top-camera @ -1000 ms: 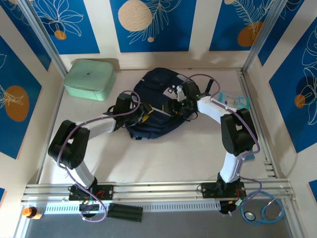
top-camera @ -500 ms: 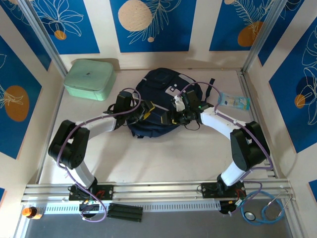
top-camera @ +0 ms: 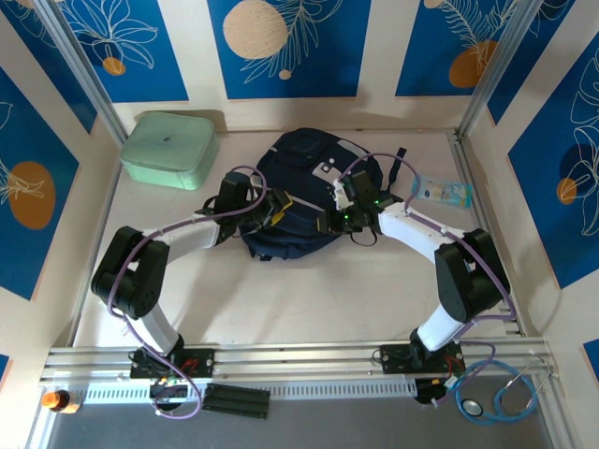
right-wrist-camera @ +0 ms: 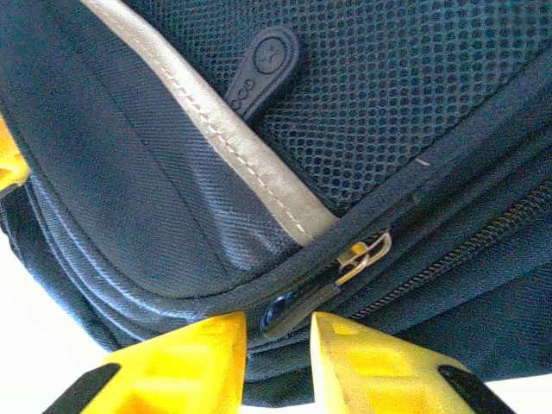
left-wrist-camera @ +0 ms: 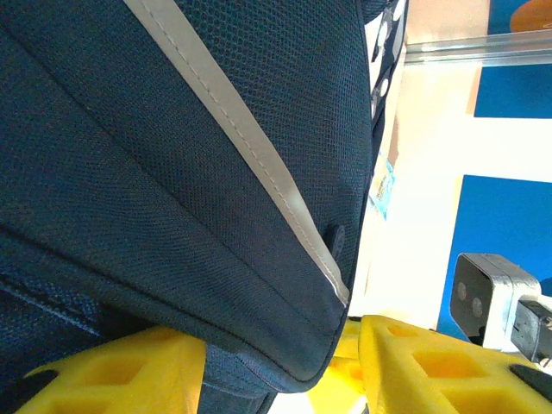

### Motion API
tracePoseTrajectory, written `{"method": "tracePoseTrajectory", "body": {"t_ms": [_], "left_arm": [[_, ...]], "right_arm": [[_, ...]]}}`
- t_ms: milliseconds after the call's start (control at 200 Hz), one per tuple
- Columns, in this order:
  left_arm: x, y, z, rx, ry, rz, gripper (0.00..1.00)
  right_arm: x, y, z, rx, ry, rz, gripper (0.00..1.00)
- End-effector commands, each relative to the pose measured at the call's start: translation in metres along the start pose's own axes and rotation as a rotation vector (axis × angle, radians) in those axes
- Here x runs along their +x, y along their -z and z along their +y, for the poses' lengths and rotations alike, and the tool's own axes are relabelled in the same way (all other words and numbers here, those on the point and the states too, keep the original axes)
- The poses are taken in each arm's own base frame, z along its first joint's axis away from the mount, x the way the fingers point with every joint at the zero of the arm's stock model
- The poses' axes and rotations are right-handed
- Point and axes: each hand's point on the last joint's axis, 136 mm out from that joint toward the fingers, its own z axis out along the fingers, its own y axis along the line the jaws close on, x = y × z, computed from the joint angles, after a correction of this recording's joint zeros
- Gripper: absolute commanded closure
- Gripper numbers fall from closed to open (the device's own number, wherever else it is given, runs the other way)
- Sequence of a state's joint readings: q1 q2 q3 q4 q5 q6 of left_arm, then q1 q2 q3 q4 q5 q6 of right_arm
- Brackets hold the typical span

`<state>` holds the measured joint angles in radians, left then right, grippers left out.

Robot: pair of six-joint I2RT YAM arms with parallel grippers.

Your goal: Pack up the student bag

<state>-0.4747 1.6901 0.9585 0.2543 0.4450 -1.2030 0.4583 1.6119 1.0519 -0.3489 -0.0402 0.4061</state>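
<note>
Right gripper (right-wrist-camera: 279, 323): the yellow fingers are drawn in to a narrow gap, closing on the black zipper pull (right-wrist-camera: 297, 309) just ahead of them. Just past the fingertips the pull hooks onto a metal slider ring (right-wrist-camera: 366, 252) on a zip of the student bag (right-wrist-camera: 414, 95). Farther out, a grey stripe (right-wrist-camera: 216, 129) slants across the navy fabric. Beyond it, on the mesh, sits a black rubber tab (right-wrist-camera: 267, 59) with embossed dots and a round mark, too small to read.

Left gripper (left-wrist-camera: 280, 341): the fingers stand about half apart and hold nothing, with the bag's lower edge just beyond them. The grey stripe runs away from the fingers up the mesh. On the right finger's side, past the bag's edge, is a grey box with two dark lenses (left-wrist-camera: 487, 293). Farther out is a sliver of light-blue packet (left-wrist-camera: 382, 185), its print illegible.

The top view adds the layout. The bag lies flat on the table (top-camera: 281, 290) with both grippers near the middle of its near side, the left one just left of centre and the right one just right of it. White patches (top-camera: 328, 170) mark the front pocket, their marks unreadable. The packet lies beyond the right fingers, toward the right wall. A mint-green case (top-camera: 170, 148) sits well apart from the left fingers, at the far left. A small dark mark on its lid is unreadable.
</note>
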Motion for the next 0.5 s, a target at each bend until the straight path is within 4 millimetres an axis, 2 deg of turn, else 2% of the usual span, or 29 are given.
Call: {"method": "tracePoseTrajectory", "body": {"t_ms": [0, 250, 495], "left_arm": [[0.0, 0.003, -0.03, 0.079, -0.062, 0.005, 0.51], [-0.001, 0.003, -0.03, 0.076, -0.064, 0.001, 0.51], [-0.001, 0.003, -0.03, 0.077, -0.064, 0.003, 0.51]], "right_arm": [[-0.005, 0.002, -0.003, 0.042, 0.022, -0.01, 0.75], [-0.006, 0.005, -0.013, 0.102, 0.006, -0.034, 0.71], [-0.014, -0.001, -0.004, 0.087, 0.036, -0.031, 0.72]]}}
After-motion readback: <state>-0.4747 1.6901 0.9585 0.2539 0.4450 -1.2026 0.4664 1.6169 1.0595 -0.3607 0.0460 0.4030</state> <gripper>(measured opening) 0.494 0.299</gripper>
